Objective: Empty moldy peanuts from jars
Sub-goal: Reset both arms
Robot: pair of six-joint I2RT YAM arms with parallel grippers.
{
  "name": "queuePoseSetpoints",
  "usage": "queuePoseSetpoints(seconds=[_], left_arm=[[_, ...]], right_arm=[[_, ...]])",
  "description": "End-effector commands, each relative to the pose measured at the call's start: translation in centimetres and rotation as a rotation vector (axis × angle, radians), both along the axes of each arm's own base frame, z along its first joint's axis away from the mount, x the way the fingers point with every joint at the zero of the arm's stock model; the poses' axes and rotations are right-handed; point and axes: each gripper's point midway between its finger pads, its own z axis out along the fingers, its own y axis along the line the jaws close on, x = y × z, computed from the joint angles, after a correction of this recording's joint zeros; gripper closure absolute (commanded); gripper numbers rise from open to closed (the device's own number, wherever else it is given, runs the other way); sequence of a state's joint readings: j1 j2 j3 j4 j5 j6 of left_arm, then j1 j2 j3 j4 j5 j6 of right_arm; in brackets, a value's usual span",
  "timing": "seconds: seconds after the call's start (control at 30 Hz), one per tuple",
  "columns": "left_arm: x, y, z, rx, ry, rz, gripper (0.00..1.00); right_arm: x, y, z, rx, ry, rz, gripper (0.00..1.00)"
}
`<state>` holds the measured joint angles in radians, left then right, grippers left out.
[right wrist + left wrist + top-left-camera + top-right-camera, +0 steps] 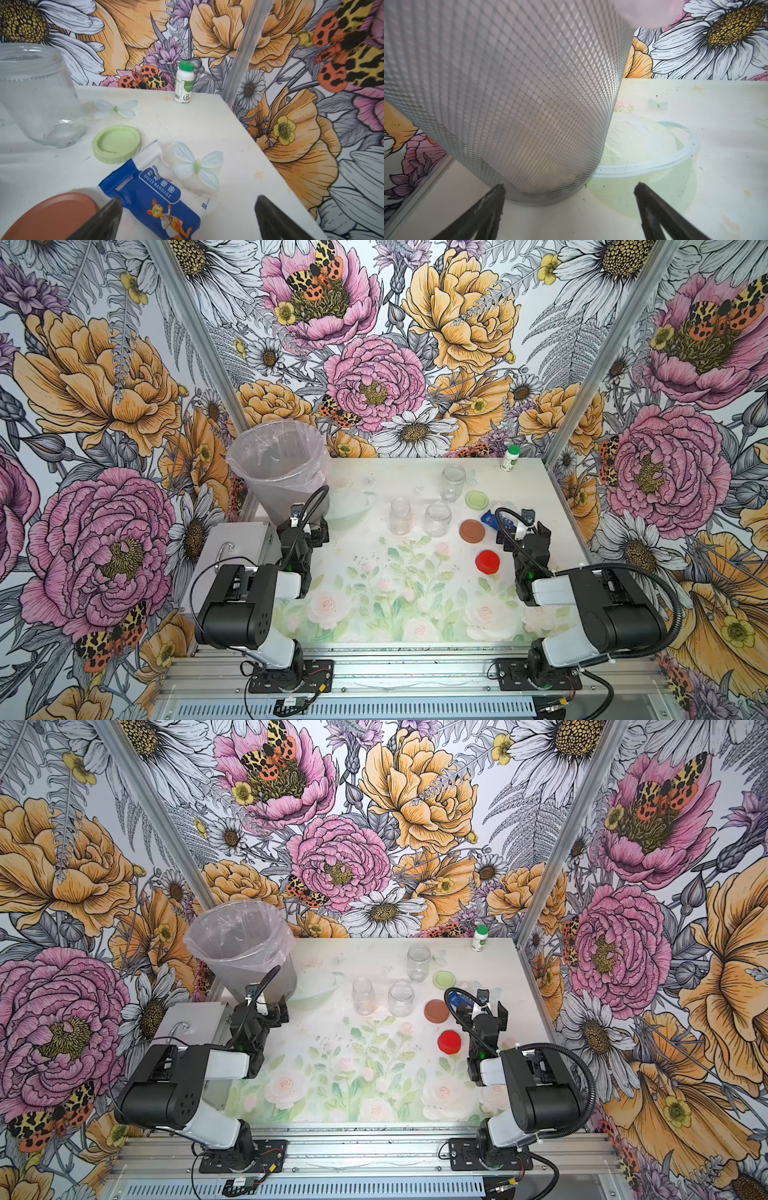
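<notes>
- Glass, clear: three small cylindrical jars (pixel 437 518) upright on white floral-print tabletop (pixel 374 605), lids off, grouped just past centre toward 12 o'clock.
- Two side by side; third jar (pixel 453 483) at their 1 o'clock, apart.
- Round light green screw lid (pixel 478 500) hollow side up, just beside third jar at its 4 o'clock.
- Round brown screw lid (pixel 472 531) at 3 o'clock of the pair; round red screw lid (pixel 487 562) at 5 o'clock of the brown, not touching.
- Moldy peanuts not made out in any view. Faint tan tint low behind the bin mesh in left wrist view, too blurred to name.
- Tall mesh-walled bin with pinkish plastic liner (pixel 278 464) at table's 10 o'clock; flat pale green shape printed on the tabletop beside its base on the 4 o'clock side.
- Left gripper (pixel 569 187) low at the bin's foot, dark fingers spread wide, gripping nothing.
- Right gripper (pixel 189 199) at table's 3 o'clock, likewise spread wide and empty, above a blue-and-white gauze bandage packet (pixel 155 197); brown lid close at its 9 o'clock.
- Small white bottle with green cap (pixel 511 458) upright at table's 1 o'clock, by the back wall.
</notes>
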<state>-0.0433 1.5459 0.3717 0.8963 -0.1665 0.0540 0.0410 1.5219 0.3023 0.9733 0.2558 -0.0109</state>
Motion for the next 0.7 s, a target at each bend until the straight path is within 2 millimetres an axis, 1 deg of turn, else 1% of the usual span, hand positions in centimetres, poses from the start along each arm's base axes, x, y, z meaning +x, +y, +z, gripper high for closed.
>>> queuePoseSetpoints(seconds=[0.0, 0.1, 0.23, 0.67], left_arm=[[0.21, -0.01, 1.13, -0.02, -0.051, -0.009, 0.01], [0.21, -0.01, 1.11, -0.02, -0.05, -0.009, 0.01], [0.22, 0.0, 1.16, -0.02, -0.052, -0.009, 0.01], [0.27, 0.01, 1.16, -0.023, -0.051, -0.01, 0.01]], right_arm=[[1.15, 1.2, 0.55, 0.071, -0.008, 0.065, 0.0], [1.11, 1.21, 0.63, 0.068, -0.014, 0.065, 0.0], [1.73, 0.85, 0.4, 0.086, 0.011, 0.058, 0.0], [1.9, 0.77, 0.32, 0.099, 0.02, 0.067, 0.0]])
